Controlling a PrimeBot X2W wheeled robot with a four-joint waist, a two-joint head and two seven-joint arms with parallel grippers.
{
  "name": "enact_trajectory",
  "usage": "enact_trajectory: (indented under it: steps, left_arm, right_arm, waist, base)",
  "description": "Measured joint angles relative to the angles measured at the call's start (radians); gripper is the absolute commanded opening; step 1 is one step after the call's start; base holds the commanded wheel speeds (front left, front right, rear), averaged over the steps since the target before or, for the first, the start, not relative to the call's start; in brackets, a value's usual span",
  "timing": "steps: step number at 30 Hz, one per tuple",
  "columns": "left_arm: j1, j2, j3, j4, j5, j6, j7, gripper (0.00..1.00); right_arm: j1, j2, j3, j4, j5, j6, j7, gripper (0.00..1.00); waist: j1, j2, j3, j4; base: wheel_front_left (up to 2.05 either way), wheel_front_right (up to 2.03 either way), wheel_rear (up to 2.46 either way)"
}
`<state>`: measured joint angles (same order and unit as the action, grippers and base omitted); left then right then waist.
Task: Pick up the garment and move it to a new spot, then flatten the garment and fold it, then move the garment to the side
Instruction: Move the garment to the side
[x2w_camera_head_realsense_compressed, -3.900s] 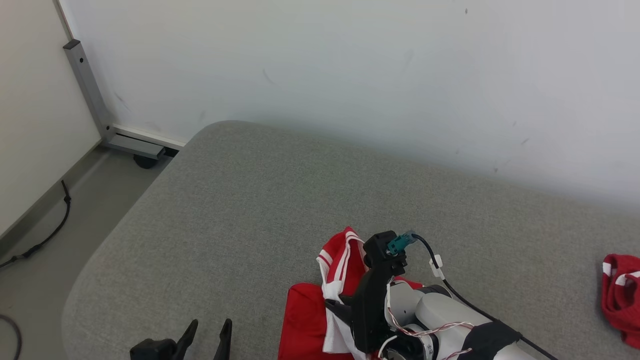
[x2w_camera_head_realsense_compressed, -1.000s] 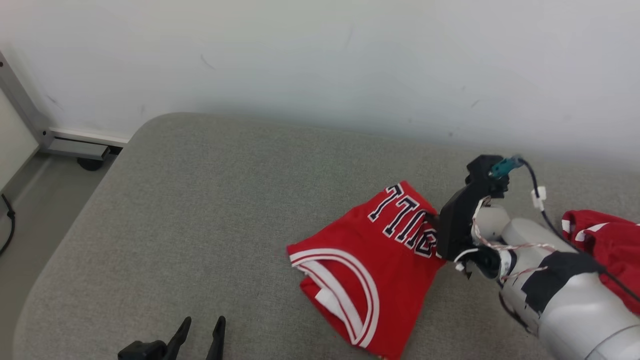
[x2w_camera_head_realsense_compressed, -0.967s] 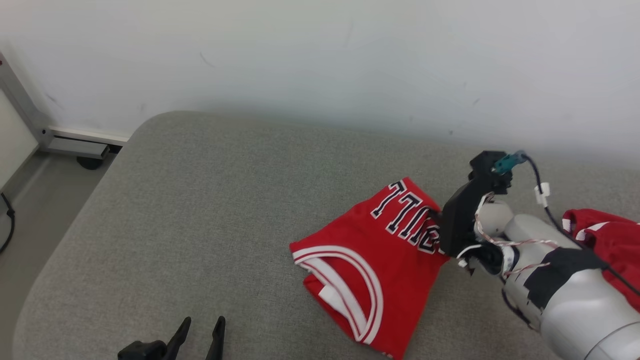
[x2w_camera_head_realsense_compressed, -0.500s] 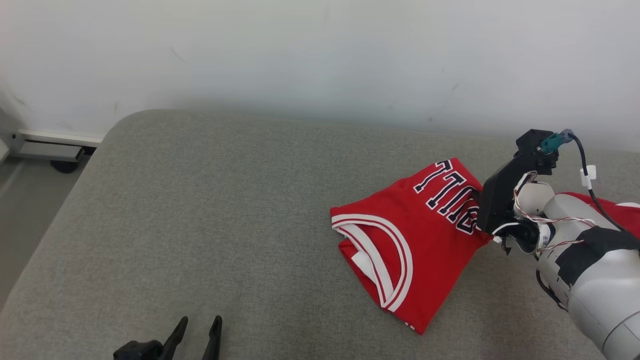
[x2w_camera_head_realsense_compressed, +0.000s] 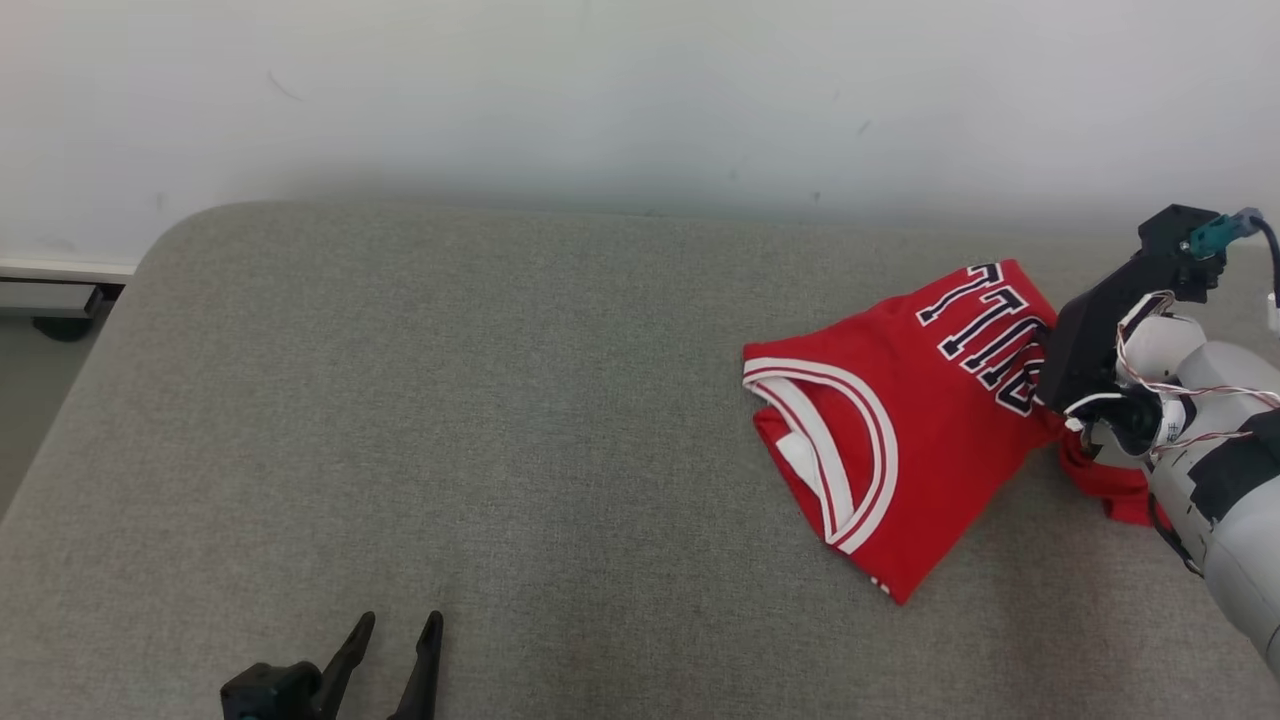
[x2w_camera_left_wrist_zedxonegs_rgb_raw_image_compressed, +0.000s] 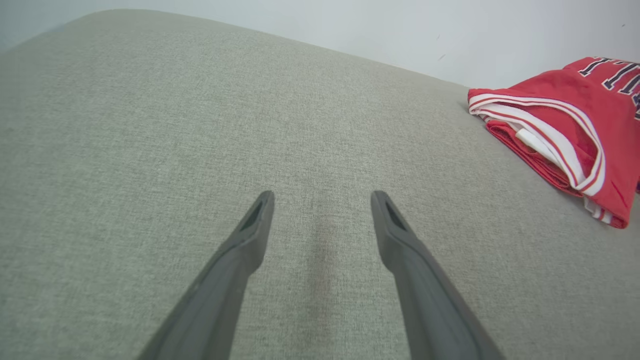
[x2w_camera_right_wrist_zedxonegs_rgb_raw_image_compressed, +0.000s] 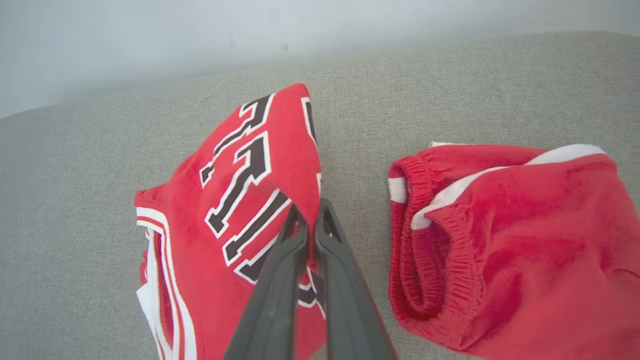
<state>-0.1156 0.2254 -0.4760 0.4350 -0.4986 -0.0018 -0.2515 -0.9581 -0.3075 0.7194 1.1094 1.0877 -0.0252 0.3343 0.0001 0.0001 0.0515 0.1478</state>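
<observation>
Jersey (x2w_camera_head_realsense_compressed: 900, 430): red, folded, flat on grey cushion (x2w_camera_head_realsense_compressed: 450, 400), toward its right end.
Right gripper (x2w_camera_right_wrist_zedxonegs_rgb_raw_image_compressed: 311, 216): fingers pinched together on the jersey's lettered edge.
Left gripper (x2w_camera_left_wrist_zedxonegs_rgb_raw_image_compressed: 322, 197): spread wide, empty, over the cushion.
Red shorts (x2w_camera_right_wrist_zedxonegs_rgb_raw_image_compressed: 500, 240): just beside the jersey; whether they touch is unclear.

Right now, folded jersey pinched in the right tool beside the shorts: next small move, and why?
Probably keep the right tool closed and carry the jersey a little further right. The folded jersey is still being moved right over the cushion, beside the red shorts, only its pinched edge lifted. The left tool hangs open, far off.
</observation>
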Motion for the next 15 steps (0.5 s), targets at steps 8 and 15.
enact_trajectory:
  steps: [8, 15]
  left_arm:
    - [-0.012, 0.005, 0.007, 0.0, 0.006, -0.009, 0.0, 1.0]
    - [-0.02, 0.004, 0.007, -0.001, 0.007, -0.026, 0.0, 1.0]
  right_arm:
    - [-0.053, -0.019, -0.001, 0.03, -0.007, 0.008, -0.01, 0.0]
    - [-0.066, -0.057, -0.001, 0.063, -0.025, 0.008, -0.015, 0.0]
  waist:
    - [0.0, 0.0, 0.031, -0.031]
    - [0.0, 0.0, 0.053, -0.049]
  base:
    - [0.0, 0.0, 0.0]
    - [0.0, 0.0, 0.0]
